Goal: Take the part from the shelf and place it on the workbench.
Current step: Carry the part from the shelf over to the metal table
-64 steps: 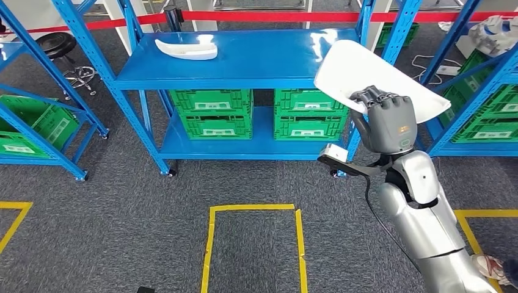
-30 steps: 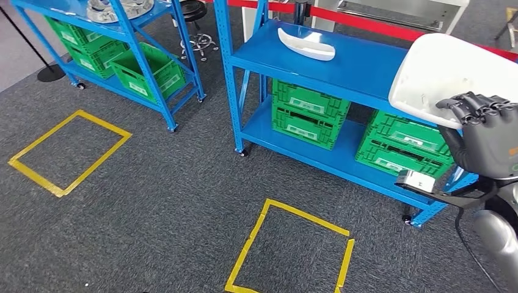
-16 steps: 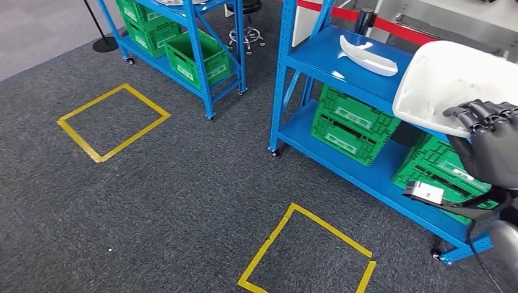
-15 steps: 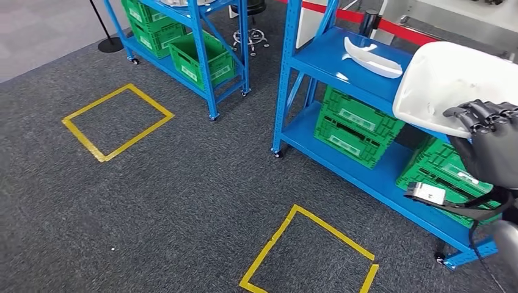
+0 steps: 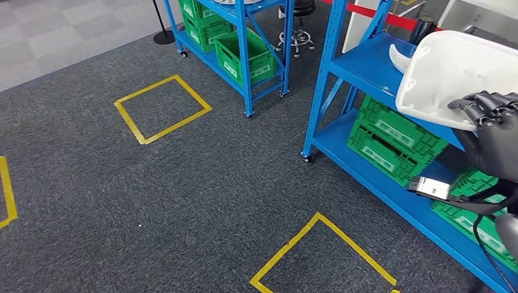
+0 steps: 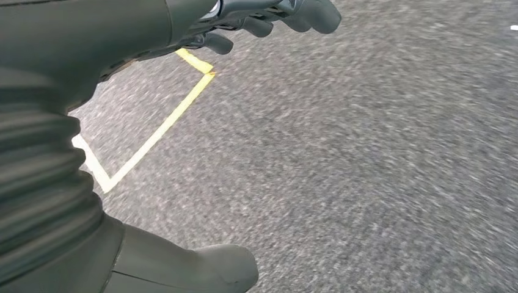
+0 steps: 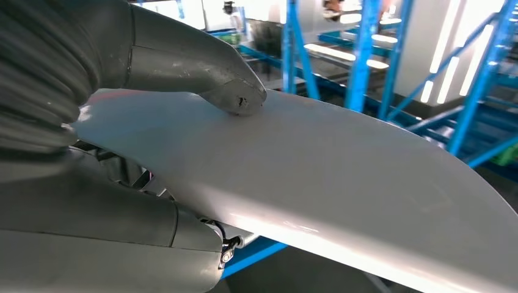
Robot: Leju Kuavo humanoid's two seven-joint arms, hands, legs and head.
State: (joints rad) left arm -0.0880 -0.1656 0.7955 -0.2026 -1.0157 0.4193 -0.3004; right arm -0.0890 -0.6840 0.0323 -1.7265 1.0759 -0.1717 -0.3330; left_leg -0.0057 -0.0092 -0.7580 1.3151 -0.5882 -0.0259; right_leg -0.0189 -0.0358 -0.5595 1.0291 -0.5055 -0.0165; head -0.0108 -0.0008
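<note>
— Grey carpet (image 5: 183, 183), blue shelf (image 5: 366, 67). Where is the part (image 5: 455, 73)?
— Right robot hand (image 5: 492, 137) grips it, beside the shelf.
— Left robot hand (image 6: 79, 122)?
— Fingers open, holding nothing.

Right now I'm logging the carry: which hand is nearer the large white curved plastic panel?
Right. The right hand grips the large white curved plastic panel, thumb pressed on its surface. The left hand hangs over grey carpet, apart from it.
</note>
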